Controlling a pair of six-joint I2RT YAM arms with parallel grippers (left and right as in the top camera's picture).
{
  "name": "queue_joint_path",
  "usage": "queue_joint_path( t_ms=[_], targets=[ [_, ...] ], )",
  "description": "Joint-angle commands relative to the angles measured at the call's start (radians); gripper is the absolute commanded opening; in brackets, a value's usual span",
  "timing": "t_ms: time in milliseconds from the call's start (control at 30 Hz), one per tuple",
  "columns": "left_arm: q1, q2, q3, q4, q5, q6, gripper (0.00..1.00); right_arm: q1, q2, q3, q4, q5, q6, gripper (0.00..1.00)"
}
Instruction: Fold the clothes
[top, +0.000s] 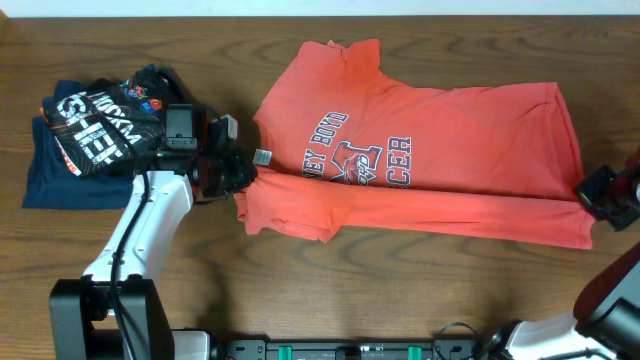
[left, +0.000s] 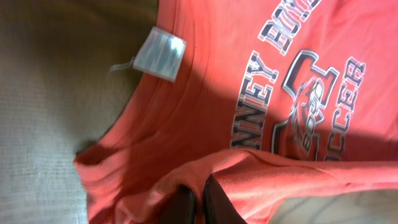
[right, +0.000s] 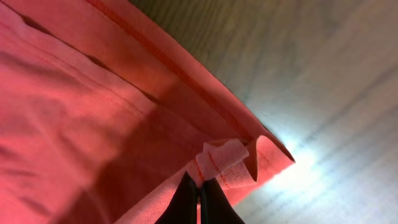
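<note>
Shirt (top: 430, 150) looks folded once lengthwise; left gripper (top: 243, 175) pinches its near shoulder, right gripper (top: 590, 195) clamps the hem corner, further folds remaining.

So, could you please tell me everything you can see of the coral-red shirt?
The coral-red shirt is soft, short-sleeved fabric with navy-and-white chest lettering and a pale neck tag. It lies sideways on the wooden table, collar toward the left, near edge folded over. The left end effector pinches it beside the collar; the right end effector pinches a hem corner.
</note>
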Motion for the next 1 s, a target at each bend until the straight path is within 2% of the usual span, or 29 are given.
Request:
queue_joint_path(
  t_ms=[0, 567, 600, 667, 700, 833, 967],
  targets=[
    [0.003, 0.001, -0.008, 0.034, -0.009, -0.005, 0.06, 0.020, 0.043, -0.002, 0.028, 0.014, -0.011, 0.01],
    [0.003, 0.071, -0.008, 0.162, -0.009, -0.005, 0.07, 0.063, 0.131, -0.002, 0.145, 0.003, -0.012, 0.02],
    [0.003, 0.071, -0.008, 0.172, -0.008, -0.006, 0.17, 0.063, 0.131, -0.002, 0.145, 0.003, -0.012, 0.02],
    [0.003, 0.071, -0.008, 0.177, -0.008, -0.006, 0.59, 0.063, 0.131, -0.002, 0.145, 0.003, -0.012, 0.02],
    [0.003, 0.071, -0.008, 0.173, -0.006, -0.009, 0.68, 0.063, 0.131, -0.002, 0.145, 0.004, -0.012, 0.02],
    [0.002, 0.071, -0.008, 0.116, 0.090, -0.016, 0.68, 0.063, 0.131, -0.002, 0.142, 0.003, -0.012, 0.02],
    [-0.039, 0.071, -0.008, 0.051, 0.189, 0.019, 0.60, 0.063, 0.131, -0.002, 0.141, 0.003, -0.019, 0.02]
  ],
)
